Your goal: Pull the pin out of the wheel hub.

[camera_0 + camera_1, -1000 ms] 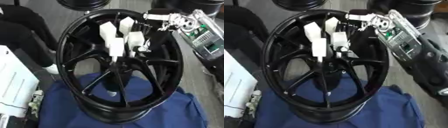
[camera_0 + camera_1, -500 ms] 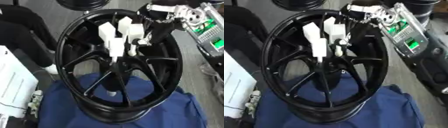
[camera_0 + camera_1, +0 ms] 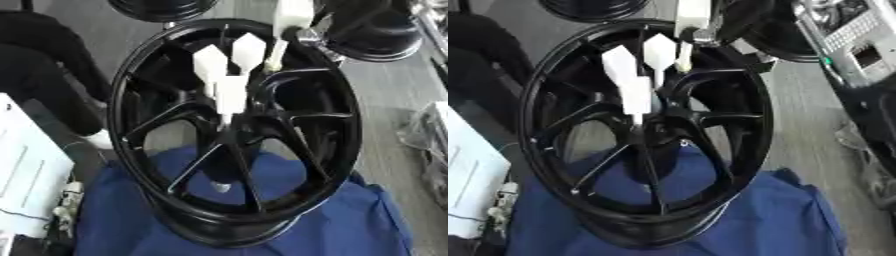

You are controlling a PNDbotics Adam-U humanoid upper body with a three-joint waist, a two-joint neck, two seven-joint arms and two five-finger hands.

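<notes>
A black spoked wheel (image 3: 337, 125) lies tilted on a blue cloth (image 3: 367, 220). My right hand (image 3: 229, 92) reaches in from the top right, and three white blocks stand over the hub (image 3: 229, 137). A thin pale pin (image 3: 225, 119) runs from the lowest block down into the hub, with nothing gripping it. Another white block, held in my right hand, is at the top edge. A small pale thing (image 3: 219, 187) shows through the spokes below the hub. My left hand is out of view.
A white box (image 3: 26, 175) stands at the left with cables at its lower corner. Two more black wheels (image 3: 162, 7) (image 3: 376, 30) lie beyond the rim. My right arm's casing shows at the top right edge. Dark cloth (image 3: 44, 65) lies at upper left.
My right wrist and forearm have swung up and out past the top edge. Three white blocks stay over the hub, and one block, held in my right hand, has risen toward the rim's top.
</notes>
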